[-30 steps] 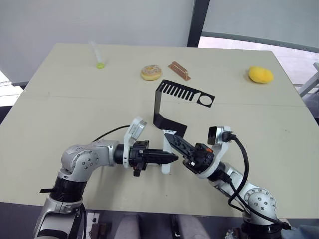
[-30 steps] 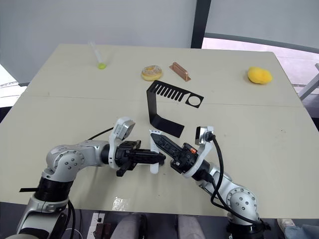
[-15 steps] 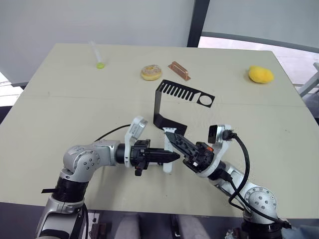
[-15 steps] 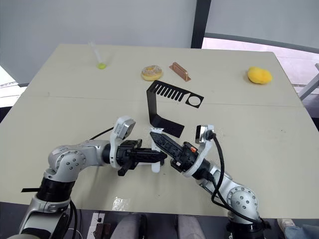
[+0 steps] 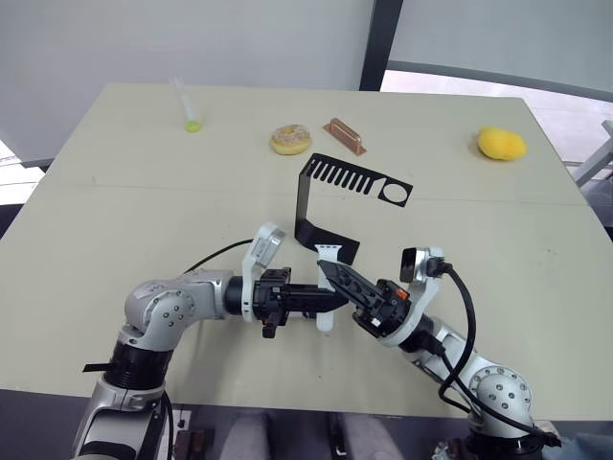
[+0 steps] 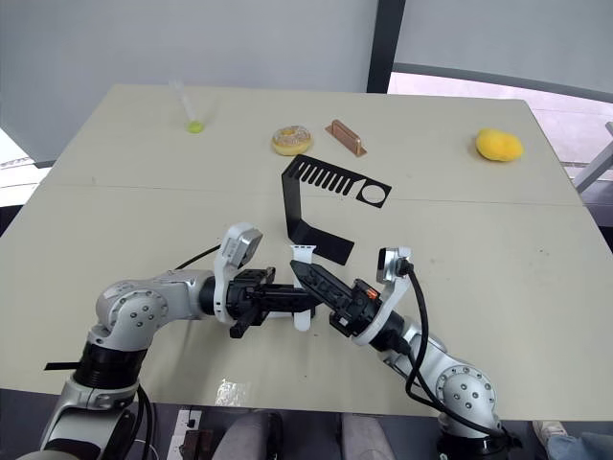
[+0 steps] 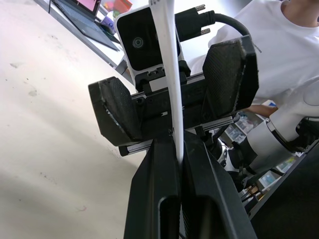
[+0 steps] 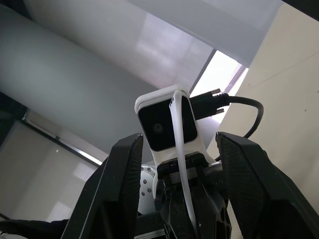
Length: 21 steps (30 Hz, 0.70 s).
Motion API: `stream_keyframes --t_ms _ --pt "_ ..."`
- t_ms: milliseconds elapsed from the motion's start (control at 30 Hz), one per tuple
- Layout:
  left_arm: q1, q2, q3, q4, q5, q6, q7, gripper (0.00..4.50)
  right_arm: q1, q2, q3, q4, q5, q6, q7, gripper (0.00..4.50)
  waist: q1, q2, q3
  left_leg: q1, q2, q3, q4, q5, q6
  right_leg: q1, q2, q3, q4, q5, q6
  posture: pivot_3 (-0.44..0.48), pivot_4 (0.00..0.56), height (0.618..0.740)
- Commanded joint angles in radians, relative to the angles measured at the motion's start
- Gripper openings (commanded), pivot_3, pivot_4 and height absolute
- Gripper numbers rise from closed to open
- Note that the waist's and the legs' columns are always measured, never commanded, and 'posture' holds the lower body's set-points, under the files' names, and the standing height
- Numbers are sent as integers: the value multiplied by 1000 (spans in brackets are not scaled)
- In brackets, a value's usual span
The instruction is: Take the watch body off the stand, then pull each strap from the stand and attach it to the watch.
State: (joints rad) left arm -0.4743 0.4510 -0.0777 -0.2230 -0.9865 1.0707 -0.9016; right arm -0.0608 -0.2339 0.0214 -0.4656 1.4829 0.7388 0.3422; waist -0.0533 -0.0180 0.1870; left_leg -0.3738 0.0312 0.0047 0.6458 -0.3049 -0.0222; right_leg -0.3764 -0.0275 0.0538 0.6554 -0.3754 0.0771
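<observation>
Beige tabletop (image 5: pixel 115 201), lower centre: left gripper (image 5: pixel 337 298) pinched closed on white strap (image 5: pixel 325 287); right gripper (image 5: pixel 327 271), fingers spread, flanks it. Black stand (image 5: pixel 326 206) just above, empty.

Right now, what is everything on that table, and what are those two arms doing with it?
Table: one, pale beige, under everything.
Stand: one, black bent sheet metal with comb slots and a round hole, at the table's middle.
Strap: one seen, white, held between the two grippers just in front of the stand.
Doughnut: one, tan with pale icing, far side, near the middle.
Brown block: one, copper-brown, just right of the doughnut.
Yellow lump: one, bright yellow, far right.
Clear tube: one, with a yellow-green end, far left.
Person: one, in a white top, in the left wrist view's background.
Left gripper: black fingers shut on the strap.
Right gripper: black fingers spread on either side of the strap.
</observation>
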Motion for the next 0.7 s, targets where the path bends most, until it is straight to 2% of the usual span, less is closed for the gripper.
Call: stream_keyframes --t_ms 33,233,333,433,700 --pt "2 4 7 -20 -5 -3 -8 0 0 12 -15 -41 15 -20 23 2464 0 0 0 0 0 0 0 0 0 0 0 0 0 0 0 0 150 740" --pt "1 1 8 -20 -7 -2 -3 0 -2 14 -14 -41 17 -24 27 2464 0 0 0 0 0 0 0 0 0 0 0 0 0 0 0 0 150 740" --pt "1 1 8 -20 -6 -3 -2 0 -2 13 -12 -40 23 -21 28 1625 0 0 0 0 0 0 0 0 0 0 0 0 0 0 0 0 150 740" --pt "2 0 9 -22 -7 -3 0 0 1 11 -8 -41 29 -15 31 88 0 0 0 0 0 0 0 0 0 0 0 0 0 0 0 0 150 740" --pt "12 7 4 -37 -9 1 -2 0 -2 10 -9 -41 38 -13 42 32 0 0 0 0 0 0 0 0 0 0 0 0 0 0 0 0 150 740"
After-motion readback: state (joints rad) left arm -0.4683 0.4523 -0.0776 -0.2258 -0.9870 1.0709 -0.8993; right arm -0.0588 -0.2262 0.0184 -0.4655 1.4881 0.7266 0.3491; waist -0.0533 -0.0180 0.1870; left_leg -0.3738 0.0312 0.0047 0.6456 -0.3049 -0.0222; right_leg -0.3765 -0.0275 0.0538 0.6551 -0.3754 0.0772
